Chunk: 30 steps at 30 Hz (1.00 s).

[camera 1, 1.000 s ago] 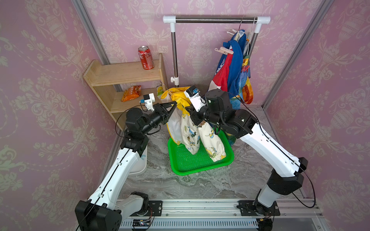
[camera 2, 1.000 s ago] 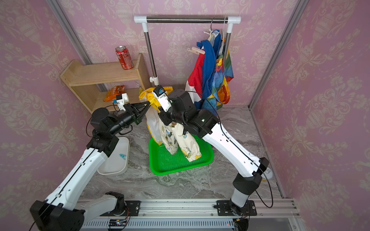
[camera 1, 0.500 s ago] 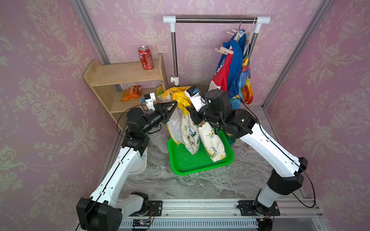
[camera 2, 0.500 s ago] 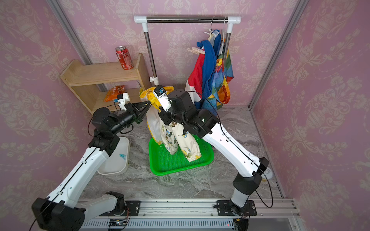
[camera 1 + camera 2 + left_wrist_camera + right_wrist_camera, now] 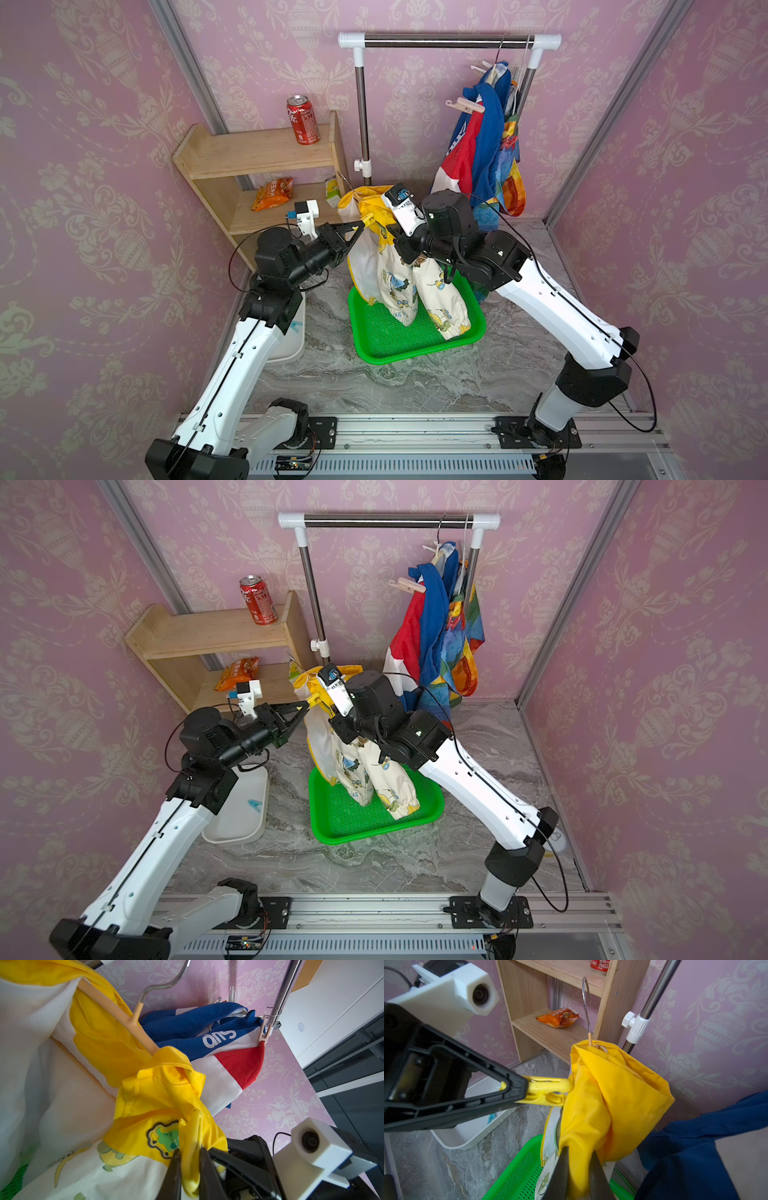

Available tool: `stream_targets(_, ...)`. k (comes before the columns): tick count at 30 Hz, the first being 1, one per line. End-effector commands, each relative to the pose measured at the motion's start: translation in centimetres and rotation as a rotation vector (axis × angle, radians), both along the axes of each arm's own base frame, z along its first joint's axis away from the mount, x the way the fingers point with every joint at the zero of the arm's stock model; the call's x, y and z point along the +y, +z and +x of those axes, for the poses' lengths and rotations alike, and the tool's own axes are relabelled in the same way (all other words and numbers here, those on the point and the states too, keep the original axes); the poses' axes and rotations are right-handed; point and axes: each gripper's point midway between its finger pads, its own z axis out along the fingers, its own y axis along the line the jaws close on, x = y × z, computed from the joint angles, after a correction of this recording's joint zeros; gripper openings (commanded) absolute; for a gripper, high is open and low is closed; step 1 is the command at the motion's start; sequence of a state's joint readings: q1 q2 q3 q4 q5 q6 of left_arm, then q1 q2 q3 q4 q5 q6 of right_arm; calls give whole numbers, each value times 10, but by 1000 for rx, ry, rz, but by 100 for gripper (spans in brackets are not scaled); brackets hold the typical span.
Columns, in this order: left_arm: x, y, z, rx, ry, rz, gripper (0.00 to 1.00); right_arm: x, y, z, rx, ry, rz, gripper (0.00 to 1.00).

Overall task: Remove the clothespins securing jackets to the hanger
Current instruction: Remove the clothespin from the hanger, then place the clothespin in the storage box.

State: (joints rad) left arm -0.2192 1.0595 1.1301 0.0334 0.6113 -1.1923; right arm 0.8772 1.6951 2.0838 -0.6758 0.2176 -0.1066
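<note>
**Left hand** (image 5: 189,1159): closed hard on the tail of the yellow clothespin (image 5: 550,1086), with the two black fingers pinching its lever ends from either side. The pin's nose meets a bunched fold of the yellow jacket (image 5: 608,1101) at one end of the hanger (image 5: 116,1011). No view shows whether the nose has let go of the cloth.

**Right hand** (image 5: 578,1164): closed on a gather of the same jacket, lower down the fold and near the pin. Jacket and hanger are off the rail (image 5: 449,41) and hang between the two hands above the green tray (image 5: 390,338), with the sleeves reaching down into it.

**Step in hand, as judged:** freeing this pin.

**Recommended practice:**
- Squeeze the levers fully so the nose gapes before any pull.
- Draw the pin straight back along its own length, away from the right hand.
- Use the right hand only as a fixed anchor, so the thin cloth does not travel with the pin.
- Avoid a sideways tug, which would likely drag fabric or twist the pin out of the fingers.

**Surroundings:** the white bin (image 5: 237,825) on the desk beside the left arm holds a light blue clothespin (image 5: 254,805) and is the likely drop point. On the rail, the blue-red-white jacket (image 5: 478,158) carries a pale pink clothespin (image 5: 467,107), not yet attended to.
</note>
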Motion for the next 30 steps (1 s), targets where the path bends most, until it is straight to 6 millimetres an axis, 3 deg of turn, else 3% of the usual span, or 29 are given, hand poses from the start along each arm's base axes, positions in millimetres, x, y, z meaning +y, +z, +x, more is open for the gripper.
stream_targets(1,2,-4,-13,-12,1,83,0,-24,62,2,-166,-76,111,0)
stream_targets(8,28,-19,-25,26,90,251,0,-31,63,5,-173,-104,102,0)
stream_targets(12,57,-41,-26,88,189,331,0,-37,65,4,-182,-117,102,0)
stream_targets(14,79,-64,-26,161,260,409,0,-40,67,4,-188,-121,104,0)
stream_targets(17,126,-120,-34,355,425,552,0,-45,69,1,-193,-124,103,0)
stream_targets(20,159,-176,-44,508,535,604,0,-49,70,-2,-198,-130,104,0)
stream_targets(25,180,-244,-44,671,608,585,0,-58,75,-9,-204,-130,110,0)
stream_targets(30,204,-280,-50,779,680,637,0,-65,82,-17,-213,-120,120,0)
